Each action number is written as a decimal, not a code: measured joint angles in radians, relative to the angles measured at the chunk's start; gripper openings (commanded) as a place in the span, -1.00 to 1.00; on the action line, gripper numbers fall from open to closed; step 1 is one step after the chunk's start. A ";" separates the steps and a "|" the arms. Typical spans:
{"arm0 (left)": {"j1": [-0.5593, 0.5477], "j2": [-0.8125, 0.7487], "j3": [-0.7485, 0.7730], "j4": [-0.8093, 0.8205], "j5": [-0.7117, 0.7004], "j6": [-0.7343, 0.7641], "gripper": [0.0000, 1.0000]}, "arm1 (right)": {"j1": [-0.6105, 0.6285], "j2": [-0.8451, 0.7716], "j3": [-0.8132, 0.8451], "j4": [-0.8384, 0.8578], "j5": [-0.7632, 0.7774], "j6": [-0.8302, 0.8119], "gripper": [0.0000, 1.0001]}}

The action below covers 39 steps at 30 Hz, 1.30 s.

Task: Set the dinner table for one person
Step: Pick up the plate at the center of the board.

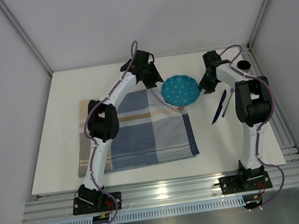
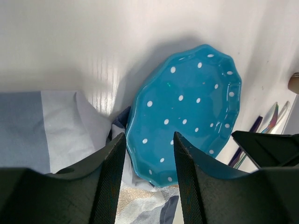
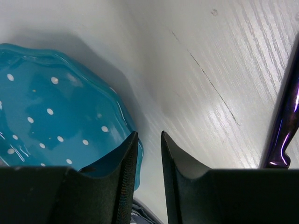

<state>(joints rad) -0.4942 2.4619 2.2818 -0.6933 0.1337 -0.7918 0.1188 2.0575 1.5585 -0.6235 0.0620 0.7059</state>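
Large plain white matte rectangular surface with silver aluminium rails, lying under both arms and carrying all items. Blue-and-beige checked cloth placemat, left of centre, flat except its far right corner, which is bunched up. Left hand, poised over that corner and the near rim of the plate, fingers apart, with nothing clamped between them. Round teal ceramic plate with white dots and a scalloped rim, at centre, its left edge resting on the bunched cloth, the rest over bare surface. Right hand, just beside the plate's right rim, fingers slightly apart and holding nothing, white surface showing through the gap. Glossy purple table knife, right of the plate, with a second slim utensil beside it. Small dark round vessel, far right; detail unclear.
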 measured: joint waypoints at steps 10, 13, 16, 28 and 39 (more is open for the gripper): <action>0.000 0.066 0.022 -0.033 0.050 0.006 0.00 | 0.000 0.045 0.074 -0.017 0.002 0.000 -0.40; 0.000 0.077 0.022 -0.032 0.073 0.006 -0.01 | 0.000 0.056 0.082 -0.019 0.002 0.000 -0.40; -0.001 0.082 0.022 -0.032 0.089 0.006 -0.01 | 0.001 0.060 0.088 -0.021 0.002 0.000 -0.40; -0.007 0.091 0.033 -0.065 0.143 0.009 -0.06 | 0.010 0.128 0.160 -0.056 -0.003 0.002 -0.42; -0.010 0.102 0.039 -0.100 0.160 0.034 -0.50 | 0.018 0.142 0.166 -0.057 -0.018 0.000 -0.43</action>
<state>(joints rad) -0.5045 2.5641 2.3211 -0.7929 0.2935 -0.7582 0.1364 2.1990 1.7241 -0.6804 0.0444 0.7055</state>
